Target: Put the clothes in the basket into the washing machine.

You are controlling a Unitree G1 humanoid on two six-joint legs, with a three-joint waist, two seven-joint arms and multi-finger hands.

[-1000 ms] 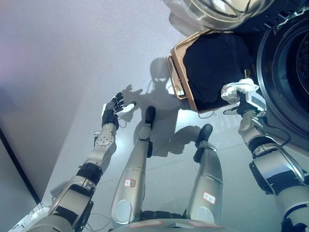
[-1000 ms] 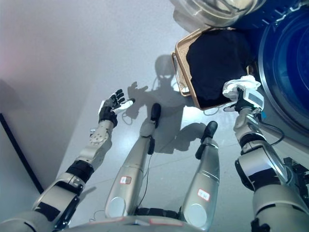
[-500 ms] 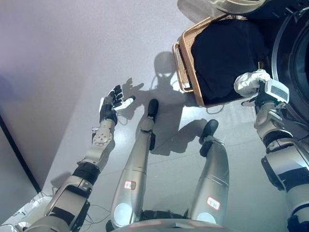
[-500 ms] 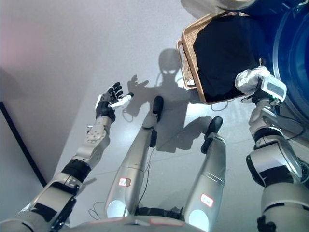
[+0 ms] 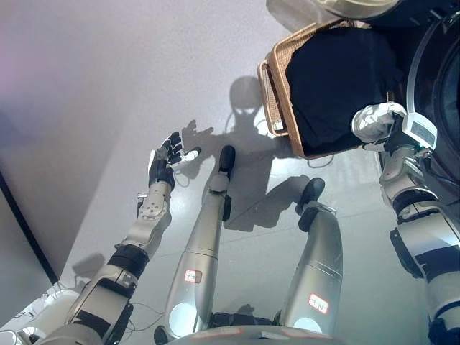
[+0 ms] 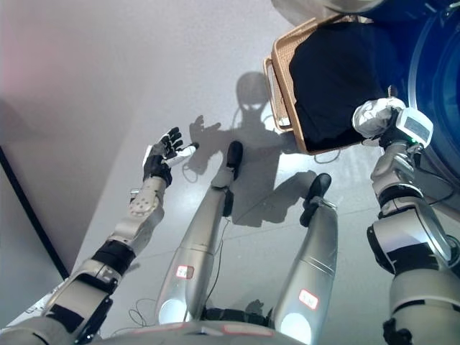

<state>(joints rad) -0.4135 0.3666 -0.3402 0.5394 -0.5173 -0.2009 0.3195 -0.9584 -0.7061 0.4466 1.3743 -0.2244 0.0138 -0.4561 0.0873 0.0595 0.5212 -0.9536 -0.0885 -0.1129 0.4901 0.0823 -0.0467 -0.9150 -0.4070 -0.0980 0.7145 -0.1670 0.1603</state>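
Filling the wicker basket (image 5: 277, 93) almost to its rim is a heap of dark clothes (image 5: 334, 79), black and bunched, with nothing of it hanging over the woven sides; the basket stands on the pale grey floor (image 5: 108, 86), tipped a little so its open top faces us, and right beside it on the far right rises the washing machine (image 5: 438, 79), its round door ring and dark drum opening just next to the basket's edge. At the basket's near right corner, between the clothes and the machine's ring, the right hand (image 5: 375, 122) sits with its white-covered fingers spread open against the edge of the dark cloth; whether any cloth is caught in that hand I cannot tell from where I stand. Well away from the basket, out over bare floor on the other side, the left hand (image 6: 162, 152) is held up with its dark fingers spread and relaxed, a white tip pointing toward the basket, holding nothing
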